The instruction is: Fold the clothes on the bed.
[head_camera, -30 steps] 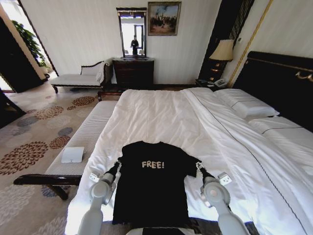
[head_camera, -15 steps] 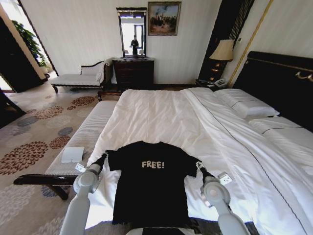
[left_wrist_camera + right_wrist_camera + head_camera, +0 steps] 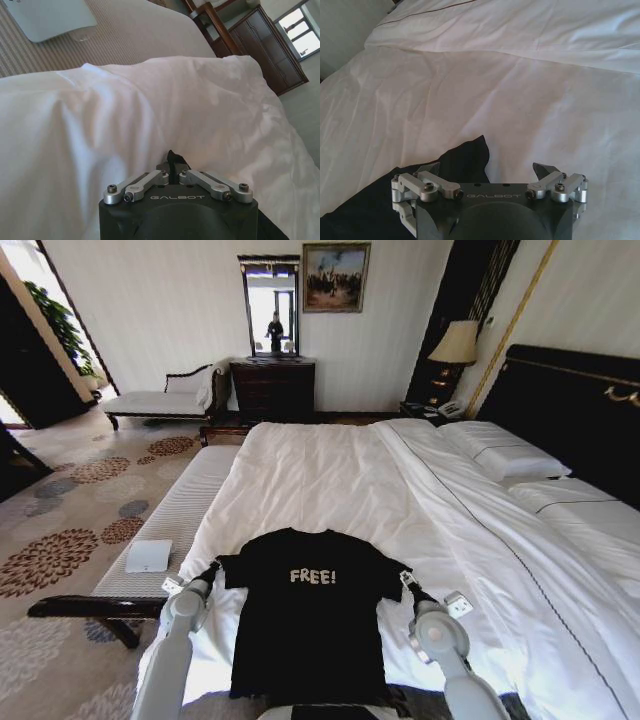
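Black T-shirt (image 3: 308,615) lies flat, chest up, on the near end of the bed (image 3: 330,475), pale "FREE!" lettering readable, hem toward the robot, both short sleeves spread outward.

Left gripper (image 3: 212,570) sits at the tip of the left sleeve, at the bed's left edge. In the left wrist view the fingers are pressed together, with a small peak of black fabric (image 3: 171,158) pinched between them above the white duvet. Just beyond this gripper, past the bed edge, runs the grey-striped bench (image 3: 170,530); a white flat box (image 3: 148,556) rests on it.

Right gripper (image 3: 406,579) sits at the tip of the right sleeve. In the right wrist view its fingers (image 3: 429,170) are spread wide; one finger lies over the black sleeve corner, the other over bare white sheet. Not clamped on the cloth.

White pillows (image 3: 500,452) lie well beyond the right gripper, against the dark headboard (image 3: 575,410).
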Controlling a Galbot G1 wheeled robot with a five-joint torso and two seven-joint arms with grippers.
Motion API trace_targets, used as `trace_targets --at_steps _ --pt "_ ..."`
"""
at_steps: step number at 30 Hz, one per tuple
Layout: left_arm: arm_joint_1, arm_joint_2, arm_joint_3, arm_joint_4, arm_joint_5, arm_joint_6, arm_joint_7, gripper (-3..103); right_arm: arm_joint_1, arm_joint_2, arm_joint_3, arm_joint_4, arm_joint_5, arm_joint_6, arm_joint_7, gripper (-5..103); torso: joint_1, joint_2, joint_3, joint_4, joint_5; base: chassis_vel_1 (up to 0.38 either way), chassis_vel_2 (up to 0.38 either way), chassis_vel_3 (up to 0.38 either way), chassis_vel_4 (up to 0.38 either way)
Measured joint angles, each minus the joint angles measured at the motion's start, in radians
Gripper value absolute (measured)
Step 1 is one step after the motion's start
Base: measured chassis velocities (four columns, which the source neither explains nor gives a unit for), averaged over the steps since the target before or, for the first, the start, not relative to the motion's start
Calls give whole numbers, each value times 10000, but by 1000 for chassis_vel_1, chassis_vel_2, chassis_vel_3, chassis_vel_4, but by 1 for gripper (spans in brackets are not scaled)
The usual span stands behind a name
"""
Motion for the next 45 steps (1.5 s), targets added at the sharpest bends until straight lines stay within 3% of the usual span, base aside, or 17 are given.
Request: trace_targets --at_steps 6,11,15,20,21,24,25,26,27,30,31,32,34,35,39,42,45 --pt "242 3 -402 -217 -57 -58 -200 23 44 12 -27 59 -21 -2 28 100 0 0 0 0 1 0 0 0 0" --pt "1429 -144 -1043 -1497 -433 -4 -268 44 52 -27 -1 144 -16 -12 54 100 -1 1 -1 5 0 0 0 0 0" --pt "1706 -134 -1142 -2198 -942 98 -172 56 52 -37 6 142 -8 -14 56 100 -3 1 -1 6 1 0 0 0 0" --pt "785 407 -596 -2300 -988 155 45 77 46 12 -43 78 -15 -20 62 100 -2 1 -2 -2 4 0 0 0 0" --pt "785 407 -596 -2300 -988 155 45 77 46 12 -43 78 -15 -20 62 100 -2 1 -2 -2 4 0 0 0 0" --pt "310 678 -283 -1814 -333 394 179 89 260 -217 -182 -124 94 -26 46 100 -1 0 0 -4 0 0 0 0 0" --pt "-4 791 -72 -1420 41 767 168 94 352 -443 -214 -212 194 -31 -82 100 -1 0 0 13 4 0 0 0 0" --pt "-206 861 83 -1213 252 1008 163 97 353 -570 -200 -223 228 -31 -161 100 -1 0 0 8 1 0 0 0 0" --pt "-206 861 83 -1213 252 1008 163 97 353 -570 -200 -223 228 -31 -161 100 -1 0 0 8 1 0 0 0 0" --pt "-862 1249 758 -590 1302 1962 402 100 327 -1168 -51 -216 304 -12 -372 100 -1 0 0 -6 -1 0 0 0 0" --pt "-862 1249 758 -590 1302 1962 402 100 327 -1168 -51 -216 304 -12 -372 100 -1 0 0 -6 -1 0 0 0 0" --pt "-1022 1441 1008 -441 1900 2204 699 100 307 -1392 4 -185 318 -6 -415 100 0 0 0 -5 0 0 0 0 0" --pt "-1186 1729 1348 -232 2943 2322 1397 100 237 -1667 77 -92 314 3 -440 100 0 0 0 0 3 0 0 0 0" --pt "-1186 1729 1348 -232 2943 2322 1397 100 237 -1667 77 -92 314 3 -440 100 0 0 0 0 3 0 0 0 0" --pt "-1497 1955 1915 377 4187 2146 2606 100 -171 -1826 108 29 -41 5 -561 100 -1 0 0 2 0 0 0 0 0" --pt "-1788 2001 2184 762 4582 1946 2920 100 -486 -1901 171 1 -145 54 -624 100 -1 0 -1 3 2 0 0 0 0" --pt "-2129 2023 2410 1017 4235 2114 2967 100 -895 -2058 285 -12 -356 178 -802 100 0 0 0 1 0 0 0 0 0"
